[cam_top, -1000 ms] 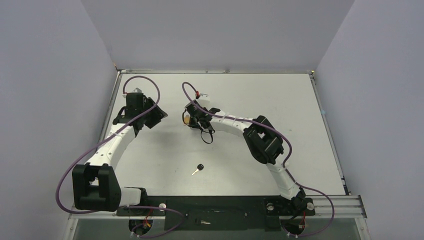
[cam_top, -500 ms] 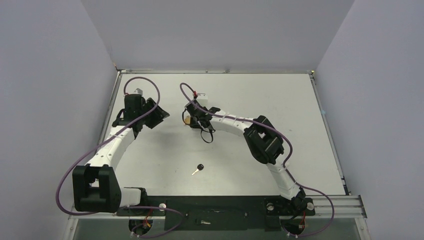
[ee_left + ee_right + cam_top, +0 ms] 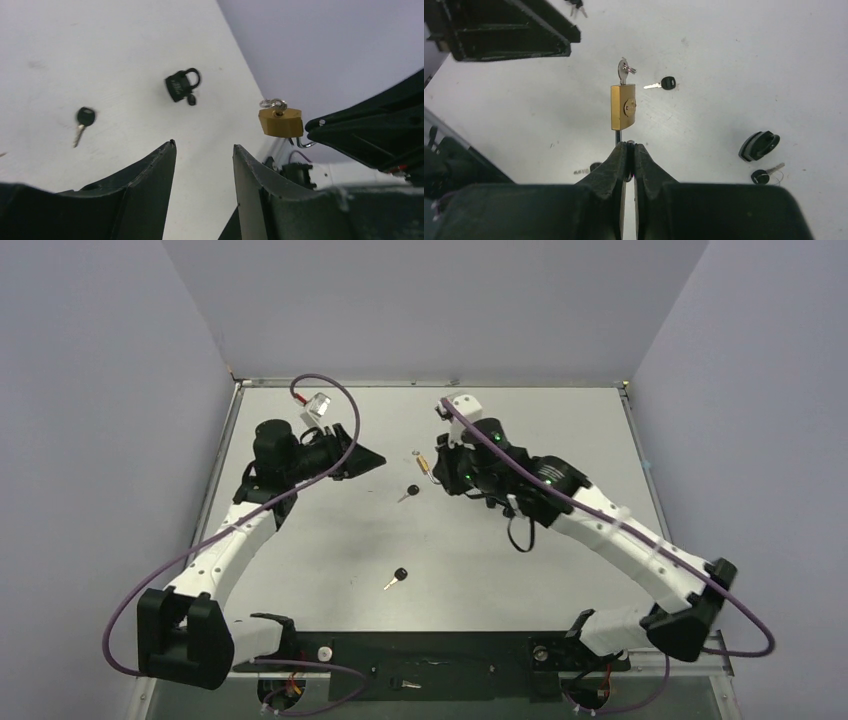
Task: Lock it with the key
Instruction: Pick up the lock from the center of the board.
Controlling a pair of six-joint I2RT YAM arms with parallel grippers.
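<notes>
Brass padlock hangs clear of the worktop, my right hand pinched shut on its shackle. The key sits in the far end. My left hand is partly open and holding nothing, facing the lock. My judgement: grip the key bow squarely and turn it without twisting the body. No readable brand; the round emblem is too small to read.
</notes>
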